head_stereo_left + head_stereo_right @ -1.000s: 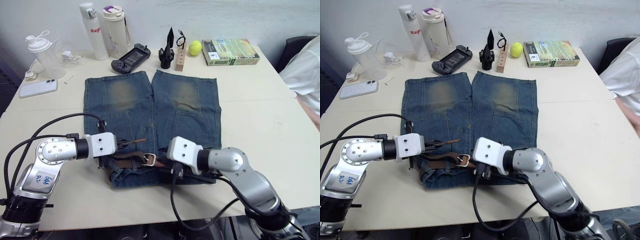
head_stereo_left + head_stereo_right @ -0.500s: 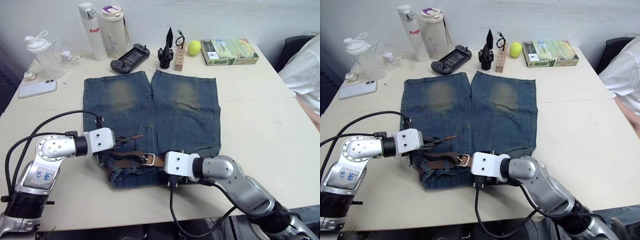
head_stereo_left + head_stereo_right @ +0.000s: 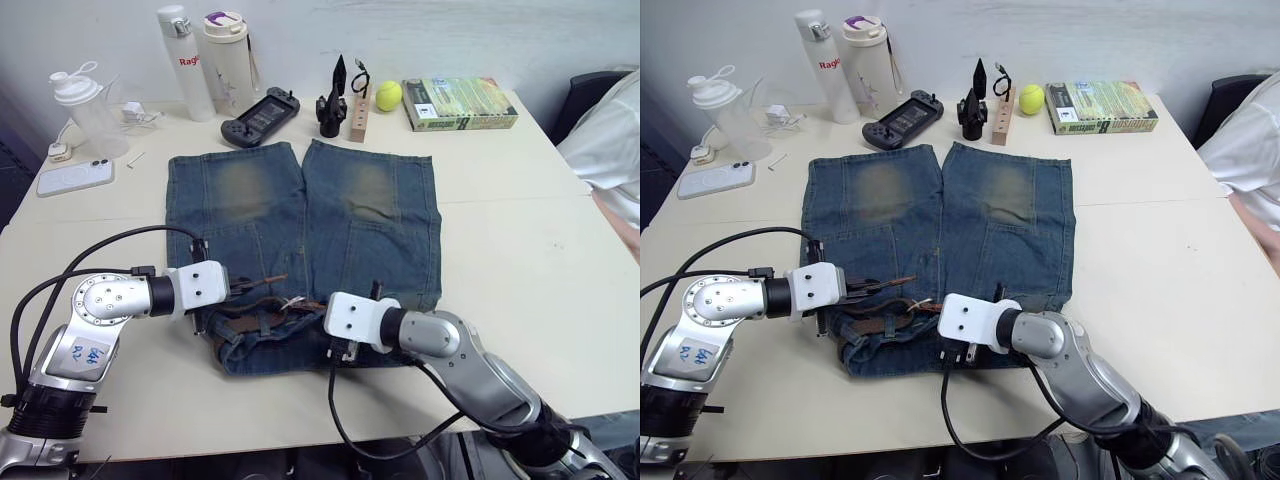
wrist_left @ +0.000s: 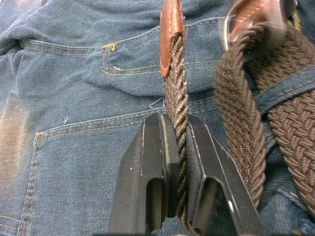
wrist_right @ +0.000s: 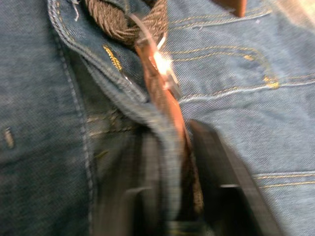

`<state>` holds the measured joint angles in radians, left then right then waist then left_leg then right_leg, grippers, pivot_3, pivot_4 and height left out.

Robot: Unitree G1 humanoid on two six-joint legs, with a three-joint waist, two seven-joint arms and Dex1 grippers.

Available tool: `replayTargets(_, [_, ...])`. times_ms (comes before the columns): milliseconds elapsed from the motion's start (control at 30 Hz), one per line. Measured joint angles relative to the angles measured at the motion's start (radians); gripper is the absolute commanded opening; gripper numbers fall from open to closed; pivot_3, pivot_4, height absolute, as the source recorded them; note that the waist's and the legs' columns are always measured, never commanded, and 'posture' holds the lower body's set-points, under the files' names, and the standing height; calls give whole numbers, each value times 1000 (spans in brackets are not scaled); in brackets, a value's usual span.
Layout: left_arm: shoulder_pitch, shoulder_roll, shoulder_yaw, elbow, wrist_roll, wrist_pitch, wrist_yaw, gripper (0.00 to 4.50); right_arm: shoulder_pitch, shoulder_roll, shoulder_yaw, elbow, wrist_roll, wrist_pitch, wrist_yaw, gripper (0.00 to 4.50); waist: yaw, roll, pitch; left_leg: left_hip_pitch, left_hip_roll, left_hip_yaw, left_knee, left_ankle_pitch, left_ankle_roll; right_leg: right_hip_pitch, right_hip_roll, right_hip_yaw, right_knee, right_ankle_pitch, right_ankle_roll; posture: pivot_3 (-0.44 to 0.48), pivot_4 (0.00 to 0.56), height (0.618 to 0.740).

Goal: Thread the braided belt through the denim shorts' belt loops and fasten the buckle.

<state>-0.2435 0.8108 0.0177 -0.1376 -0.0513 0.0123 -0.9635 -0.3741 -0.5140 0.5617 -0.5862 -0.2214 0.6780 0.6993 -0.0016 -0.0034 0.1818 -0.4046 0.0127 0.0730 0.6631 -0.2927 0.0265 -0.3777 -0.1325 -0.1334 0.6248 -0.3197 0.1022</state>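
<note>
Counts: 1 denim shorts (image 3: pixel 300 230) w/ 1 braided belt (image 4: pixel 177 118) and 1 buckle (image 3: pixel 291 303); 2 grippers, left (image 4: pixel 174 142) and right (image 5: pixel 172 167). Along the far edge: 3 bottles (image 3: pixel 190 60), 1 phone (image 3: pixel 75 177), 1 game controller (image 3: pixel 260 115), 1 yellow ball (image 3: pixel 389 95), 1 book (image 3: pixel 460 104), 1 wooden block (image 3: pixel 358 115). 1 person (image 3: pixel 610 140) at the right side.

Bright, even light falls on the worktop (image 3: pixel 520 230), with soft shadows. The right wrist view is motion-blurred, with glare on the buckle (image 5: pixel 161 63). The left wrist view is sharp on the belt (image 4: pixel 176 113).
</note>
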Motion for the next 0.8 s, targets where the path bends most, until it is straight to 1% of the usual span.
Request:
replayTargets(400, [0, 12, -3, 1, 0, 14, -13, 339, -45, -4, 20, 11, -52, -56, -4, 19, -1, 0, 0, 0, 0, 0, 0, 0, 0, 0, 1, 0, 0, 0, 0, 0, 150, 720])
replayTargets(467, [1, 14, -9, 1, 0, 24, -18, 339, -55, -4, 22, 31, -62, -90, -4, 19, -1, 0, 0, 0, 0, 0, 0, 0, 0, 0, 1, 0, 0, 0, 0, 0, 150, 720])
replayTargets(633, [20, 21, -26, -3, -1, 44, -37, 339, -75, 17, 29, 63, -74, -94, -4, 19, -1, 0, 0, 0, 0, 1, 0, 0, 0, -1, 1, 0, 1, 0, 0, 0, 150, 720])
replayTargets(800, [19, 40, -30, -3, 1, 42, -48, 339, -90, 18, 37, 92, -84, -141, 2, 19, -2, 0, 0, 0, 0, 2, 0, 0, 0, -1, 1, 0, 1, 0, 0, 0, 150, 720])
